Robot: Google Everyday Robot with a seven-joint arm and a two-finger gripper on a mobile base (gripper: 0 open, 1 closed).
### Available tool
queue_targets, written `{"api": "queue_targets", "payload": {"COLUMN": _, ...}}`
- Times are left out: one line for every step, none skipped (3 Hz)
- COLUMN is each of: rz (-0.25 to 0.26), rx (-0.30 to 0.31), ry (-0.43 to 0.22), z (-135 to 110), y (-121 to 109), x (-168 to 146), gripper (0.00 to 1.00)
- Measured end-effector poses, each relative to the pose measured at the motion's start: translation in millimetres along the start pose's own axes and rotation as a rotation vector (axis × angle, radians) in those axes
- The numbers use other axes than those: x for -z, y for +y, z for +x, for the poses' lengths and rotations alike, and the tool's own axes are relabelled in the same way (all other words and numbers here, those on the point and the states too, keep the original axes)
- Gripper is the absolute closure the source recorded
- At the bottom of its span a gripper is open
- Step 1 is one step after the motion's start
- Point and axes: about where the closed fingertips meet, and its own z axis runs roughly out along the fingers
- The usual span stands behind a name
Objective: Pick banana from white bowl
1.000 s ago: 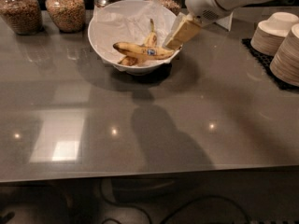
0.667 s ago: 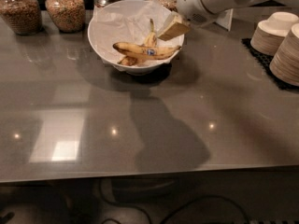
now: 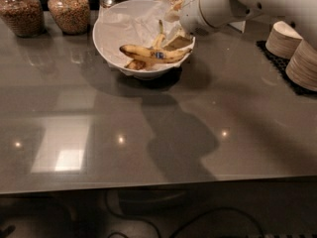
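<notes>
hovering in glossy bowl, gripper beside curved banana

A glossy grey table fills most of the view. Its top mirrors a bright rectangular patch of light at the near left and a few small lamp spots. Along the dark far edge stand glass jars of brown grains. At the right, stacked cream paper bowls rest on a black mat. Below the near edge, cables lie on a dim floor. The gripper hangs over the table's far middle.
</notes>
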Motion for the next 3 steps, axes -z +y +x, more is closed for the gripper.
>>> {"api": "queue_targets", "payload": {"rz": -0.036, "rx": -0.016, "ry": -0.004, "z": 5.3, "y": 7.1, "x": -18.8, "gripper": 0.43}}
{"api": "queue_targets", "payload": {"rz": -0.075, "rx": -0.022, "ry": -0.001, "z": 9.8, "y": 14.7, "x": -36.0, "gripper": 0.45}}
{"api": "queue_targets", "payload": {"rz": -0.114, "rx": -0.026, "ry": 0.008, "z": 15.1, "y": 20.6, "x": -50.8, "gripper": 0.45}}
